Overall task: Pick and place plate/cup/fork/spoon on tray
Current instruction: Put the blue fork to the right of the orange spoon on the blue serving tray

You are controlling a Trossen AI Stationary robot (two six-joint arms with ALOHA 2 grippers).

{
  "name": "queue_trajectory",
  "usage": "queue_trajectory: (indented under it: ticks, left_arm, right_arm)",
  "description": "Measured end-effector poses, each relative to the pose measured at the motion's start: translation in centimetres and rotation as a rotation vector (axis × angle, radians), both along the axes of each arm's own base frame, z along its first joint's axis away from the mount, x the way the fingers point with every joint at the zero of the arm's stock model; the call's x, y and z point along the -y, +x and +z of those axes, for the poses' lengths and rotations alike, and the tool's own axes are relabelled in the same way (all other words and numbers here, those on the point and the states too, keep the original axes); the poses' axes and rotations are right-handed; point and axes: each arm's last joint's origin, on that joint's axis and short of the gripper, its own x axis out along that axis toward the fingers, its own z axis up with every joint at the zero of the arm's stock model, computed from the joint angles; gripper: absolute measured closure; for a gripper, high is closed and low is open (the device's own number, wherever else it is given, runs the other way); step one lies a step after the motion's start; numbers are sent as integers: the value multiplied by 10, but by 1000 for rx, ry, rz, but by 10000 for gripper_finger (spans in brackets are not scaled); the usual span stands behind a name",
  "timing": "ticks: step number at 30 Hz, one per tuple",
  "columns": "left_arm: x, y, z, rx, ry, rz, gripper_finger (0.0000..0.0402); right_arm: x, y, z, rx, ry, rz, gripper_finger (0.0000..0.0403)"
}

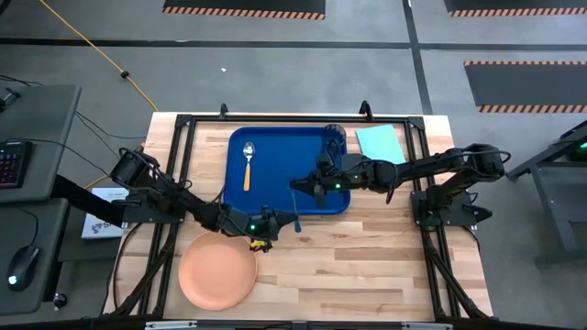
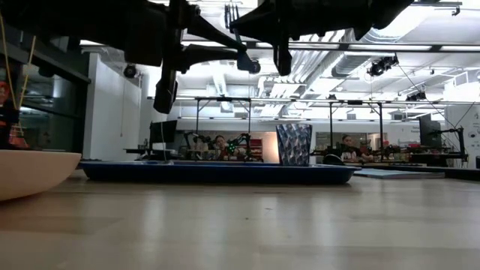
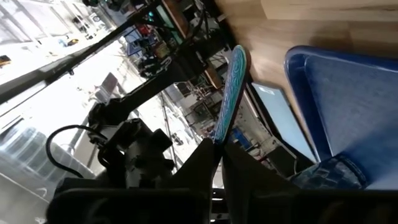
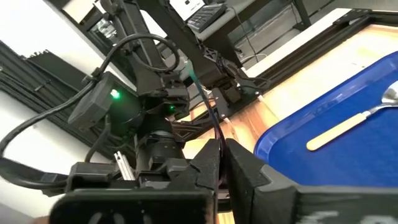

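1. Where the left end effector (image 3: 219,144) hangs above the worktop (image 1: 385,257), just in front of the tray (image 1: 275,137), its two dark fingers are pressed onto the fork (image 3: 233,81), which is pinched at one end.
2. The fork is seen as a slim, flat strip of teal plastic with a faintly patterned face; it is held clear of the worktop, and its free end is rounded.
3. The right end effector (image 4: 219,152) is held above the front part of the tray with its fingers pressed together. A thin dark strip runs up from between them; whether it is the fork cannot be told.
4. The tray is a dark-blue plastic rectangle with rounded corners and a low rim, laid flat on the pale wooden planks.
5. The spoon (image 1: 248,165) lies on the left part of the tray, its shiny oval bowl pointing away from the front edge and its handle orange.
6. The cup (image 1: 336,137), round and translucent dark blue, stands upright in the tray's far right corner.
7. The plate (image 1: 217,270), round, smooth and peach-orange, rests on the worktop near the front left, apart from the tray.
8. A light-teal flat sheet (image 1: 379,142) lies just beside the tray's right edge.
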Motion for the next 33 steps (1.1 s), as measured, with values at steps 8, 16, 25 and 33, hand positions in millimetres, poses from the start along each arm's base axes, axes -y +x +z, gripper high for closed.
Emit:
queue_trajectory:
  ticks: [8, 16, 25, 33]
  left_arm:
    - [1, 0, 0, 7, -20, 21, 399]
    - [4, -3, 0, 5, -16, 69, 401]
    - [2, -8, -5, -7, -125, 174, 400]
    - [-1, -17, 0, -52, -344, 187, 401]
  right_arm:
    - [1, 0, 0, -2, -9, -10, 362]
    - [6, -2, 1, -6, -43, 21, 284]
    - [16, -21, 10, -119, -103, 18, 231]
    - [13, -40, 25, -153, -183, -47, 229]
